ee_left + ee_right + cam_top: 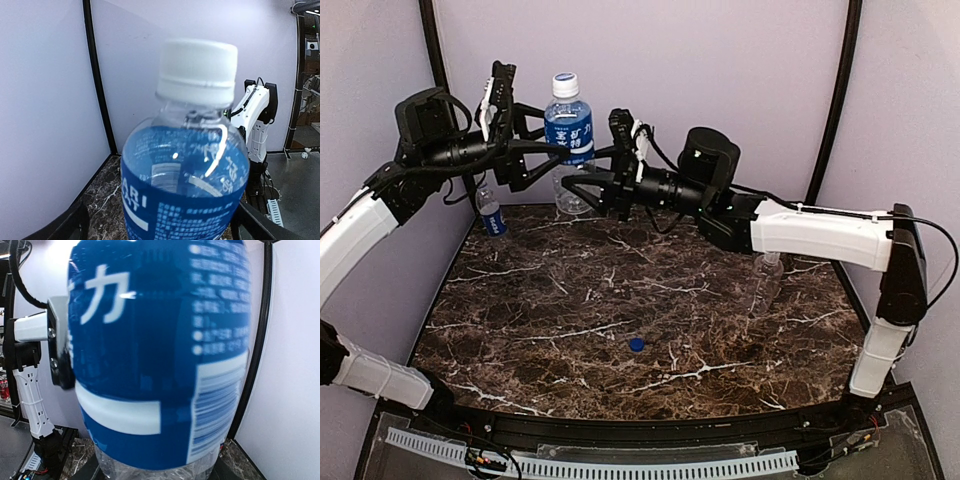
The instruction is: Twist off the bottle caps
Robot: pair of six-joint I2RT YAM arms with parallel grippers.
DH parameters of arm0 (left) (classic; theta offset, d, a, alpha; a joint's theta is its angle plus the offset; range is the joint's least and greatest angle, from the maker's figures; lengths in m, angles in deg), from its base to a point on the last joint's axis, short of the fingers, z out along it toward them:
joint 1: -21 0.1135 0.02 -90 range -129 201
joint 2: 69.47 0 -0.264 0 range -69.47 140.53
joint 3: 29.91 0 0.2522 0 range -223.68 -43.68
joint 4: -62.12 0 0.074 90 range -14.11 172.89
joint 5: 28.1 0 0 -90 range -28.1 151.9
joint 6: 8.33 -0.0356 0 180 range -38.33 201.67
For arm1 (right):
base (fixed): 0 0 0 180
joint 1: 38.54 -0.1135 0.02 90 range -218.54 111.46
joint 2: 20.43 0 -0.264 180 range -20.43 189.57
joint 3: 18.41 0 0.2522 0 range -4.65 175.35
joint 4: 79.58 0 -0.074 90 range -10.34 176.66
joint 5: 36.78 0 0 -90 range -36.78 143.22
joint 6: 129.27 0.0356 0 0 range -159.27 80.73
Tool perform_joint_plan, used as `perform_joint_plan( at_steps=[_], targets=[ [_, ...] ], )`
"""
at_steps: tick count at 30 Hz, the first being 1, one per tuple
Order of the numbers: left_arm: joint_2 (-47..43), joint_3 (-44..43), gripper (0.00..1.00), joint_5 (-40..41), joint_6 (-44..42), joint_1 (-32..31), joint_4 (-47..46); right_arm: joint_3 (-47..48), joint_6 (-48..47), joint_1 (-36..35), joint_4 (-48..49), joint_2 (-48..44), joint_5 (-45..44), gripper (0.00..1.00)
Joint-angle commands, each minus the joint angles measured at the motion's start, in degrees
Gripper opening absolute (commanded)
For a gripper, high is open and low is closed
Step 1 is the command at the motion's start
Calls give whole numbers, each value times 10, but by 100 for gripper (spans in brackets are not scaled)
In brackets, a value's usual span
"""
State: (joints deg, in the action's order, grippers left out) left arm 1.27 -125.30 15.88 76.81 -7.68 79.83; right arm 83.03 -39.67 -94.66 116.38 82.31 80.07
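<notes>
White cap (565, 85) sits on the bottle (568, 130); the right claw (576, 190) pinches its clear lower body, and the left claw (544, 148) stands wide open either side of it.

This is a robotics lab, set up as a closed test booth: plain lilac backdrop panels (720, 80) framed by black posts (836, 100) wall in a dark marble-patterned table (570, 300). A left arm (350, 230) and a right arm (820, 235), white and black with loose cabling, stand at its near edge behind a slotted white cable strip (620, 467). The left wrist view shows the right arm (257, 120) beside a grey surface (295, 185), and the right wrist view shows the left arm.
</notes>
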Motion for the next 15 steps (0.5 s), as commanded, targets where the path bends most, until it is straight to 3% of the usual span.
perform_joint_plan(
  at_steps=[1,15],
  targets=[
    [12,-3,95,-12,28,-20,-24,33,8,-8,37,9,31,42],
    [17,-20,70,1,46,-32,-51,50,-33,-14,-30,15,30,42]
  ],
)
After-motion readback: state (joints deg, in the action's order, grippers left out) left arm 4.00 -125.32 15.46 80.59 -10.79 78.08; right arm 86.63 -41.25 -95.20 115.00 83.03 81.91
